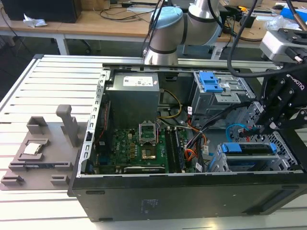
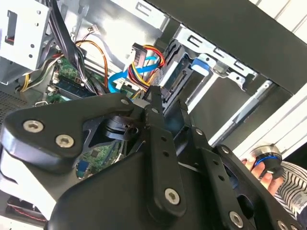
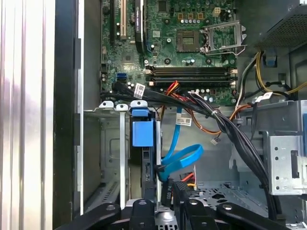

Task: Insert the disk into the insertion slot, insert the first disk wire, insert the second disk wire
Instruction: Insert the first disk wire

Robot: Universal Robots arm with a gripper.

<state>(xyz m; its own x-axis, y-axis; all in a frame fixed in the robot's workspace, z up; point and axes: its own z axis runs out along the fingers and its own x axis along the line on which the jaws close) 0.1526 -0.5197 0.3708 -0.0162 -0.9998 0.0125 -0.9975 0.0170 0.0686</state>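
A slatted metal table carried an open black computer case, with the robot arm reaching in from the far side. The green motherboard lay in the case's middle. At the near right end, the disk sat inside the insertion slot, its blue carrier showing. The gripper hung just above that end, close to a looped blue cable; its jaws were partly open. A person's hand rested outside the case.
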